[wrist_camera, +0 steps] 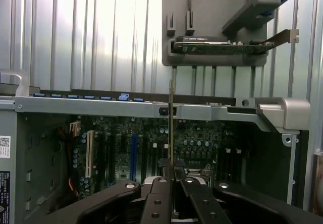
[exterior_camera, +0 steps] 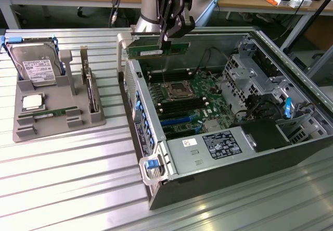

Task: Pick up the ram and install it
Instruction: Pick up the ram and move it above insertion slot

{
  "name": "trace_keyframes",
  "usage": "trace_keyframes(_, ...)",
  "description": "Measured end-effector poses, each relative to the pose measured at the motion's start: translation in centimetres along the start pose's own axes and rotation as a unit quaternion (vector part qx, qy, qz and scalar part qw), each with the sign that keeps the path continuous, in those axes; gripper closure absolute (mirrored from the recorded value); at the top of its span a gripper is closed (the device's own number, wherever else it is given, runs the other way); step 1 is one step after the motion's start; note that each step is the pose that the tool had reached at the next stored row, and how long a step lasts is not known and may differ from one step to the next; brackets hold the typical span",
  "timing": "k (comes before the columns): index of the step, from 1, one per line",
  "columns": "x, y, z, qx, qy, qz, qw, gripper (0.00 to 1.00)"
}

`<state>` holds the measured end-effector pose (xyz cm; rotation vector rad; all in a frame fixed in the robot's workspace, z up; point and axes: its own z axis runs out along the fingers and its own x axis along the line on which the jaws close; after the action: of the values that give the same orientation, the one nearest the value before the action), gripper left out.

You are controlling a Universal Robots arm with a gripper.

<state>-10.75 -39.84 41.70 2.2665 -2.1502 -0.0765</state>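
Note:
A long green ram stick [exterior_camera: 158, 49] hangs level above the back edge of the open computer case [exterior_camera: 291, 153], with my gripper [exterior_camera: 165, 39] shut on its upper edge. In the wrist view the ram [wrist_camera: 171, 128] appears edge-on as a thin strip rising from between my gripper [wrist_camera: 171, 169]. Beneath it lies the green motherboard [exterior_camera: 200, 88] with its processor socket [exterior_camera: 175, 90] and the long black and blue memory slots [exterior_camera: 177, 107]. The stick is clear of the board and touches no slot.
In the exterior view's left, a grey parts holder [exterior_camera: 57, 124] carries a hard drive [exterior_camera: 34, 64], a square silver processor [exterior_camera: 32, 102], another green stick [exterior_camera: 52, 114] and an upright card [exterior_camera: 91, 90]. The case's walls, cables and drive cage [exterior_camera: 250, 75] surround the board.

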Motion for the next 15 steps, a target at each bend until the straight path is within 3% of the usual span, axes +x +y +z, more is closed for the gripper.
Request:
trace_keyframes(3,0.0,-0.43,-0.02,0.0000,0.0000,0.000,1.0000,0.88)
trace_keyframes(6,0.1,-1.46,-0.07,0.0000,0.0000,0.000,1.0000,0.88)
trace_keyframes(15,0.2,-3.01,-0.14,0.0000,0.0000,0.000,1.0000,0.88)
